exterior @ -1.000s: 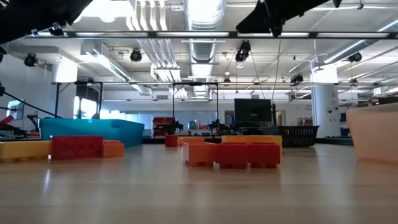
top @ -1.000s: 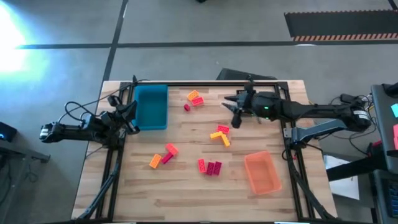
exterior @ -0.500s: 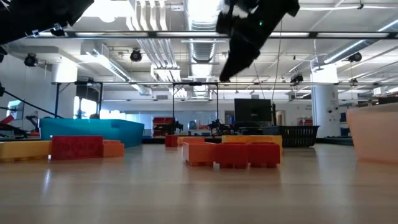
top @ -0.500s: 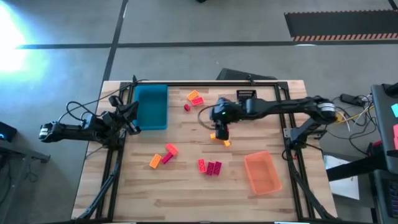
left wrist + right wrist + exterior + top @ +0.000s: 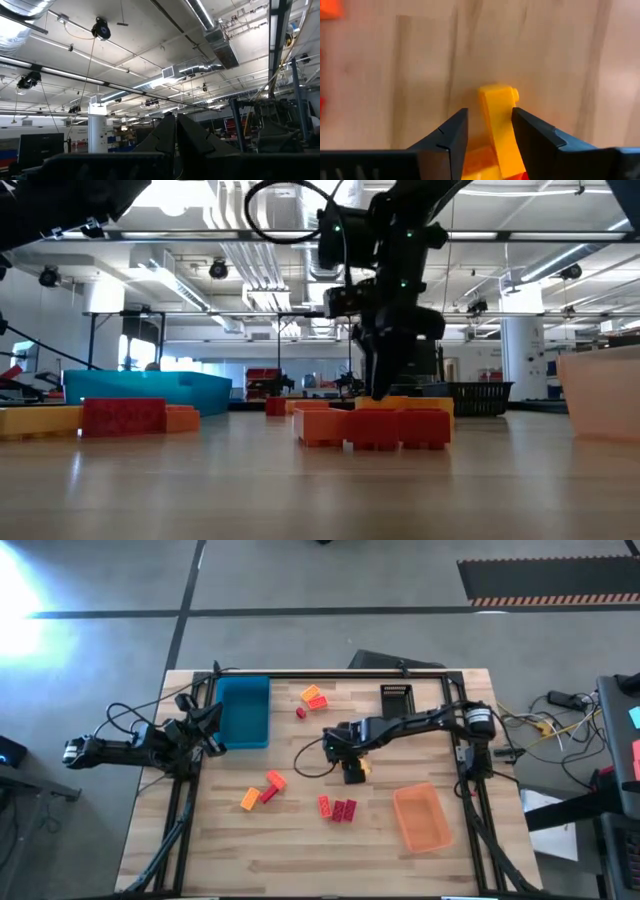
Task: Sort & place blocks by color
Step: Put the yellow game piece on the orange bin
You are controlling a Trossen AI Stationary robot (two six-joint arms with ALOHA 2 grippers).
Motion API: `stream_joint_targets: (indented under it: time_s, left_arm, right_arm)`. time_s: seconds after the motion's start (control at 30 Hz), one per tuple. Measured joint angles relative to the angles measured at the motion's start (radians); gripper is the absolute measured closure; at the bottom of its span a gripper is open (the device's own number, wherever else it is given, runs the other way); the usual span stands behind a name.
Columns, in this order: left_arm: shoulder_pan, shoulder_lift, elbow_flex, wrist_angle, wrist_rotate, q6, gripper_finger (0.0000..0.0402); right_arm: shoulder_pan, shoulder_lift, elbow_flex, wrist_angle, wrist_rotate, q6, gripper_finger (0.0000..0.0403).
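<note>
**Right gripper astride a yellow block**

Already low over mid-table, the right gripper (image 5: 487,131) stands half-spread, a finger on each long side of the yellow block (image 5: 498,125), whose long axis runs straight away between them. Far off, the left gripper (image 5: 176,135) waits pressed together.

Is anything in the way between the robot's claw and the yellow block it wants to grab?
No. The right gripper is down over the yellow block, with one finger on each side of it. Nothing visible sits between them, though another orange block touches it.
</note>
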Motion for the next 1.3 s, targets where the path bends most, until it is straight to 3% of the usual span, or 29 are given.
stream_joint_targets:
  time_s: [0.5, 0.83, 1.3]
  left_arm:
    - [0.000, 0.018, 0.001, 0.001, 0.000, -0.001, 0.0402]
    - [0.000, 0.018, 0.001, 0.000, 0.000, -0.003, 0.0402]
    - [0.000, 0.020, 0.001, -0.001, 0.000, -0.003, 0.0402]
  right_arm:
    - [-0.003, 0.052, 0.028, -0.004, -0.006, -0.027, 0.0280]
    - [-0.003, 0.058, 0.030, -0.003, -0.006, -0.040, 0.0338]
    - [-0.001, -0.082, 0.097, -0.065, 0.012, 0.105, 0.0338]
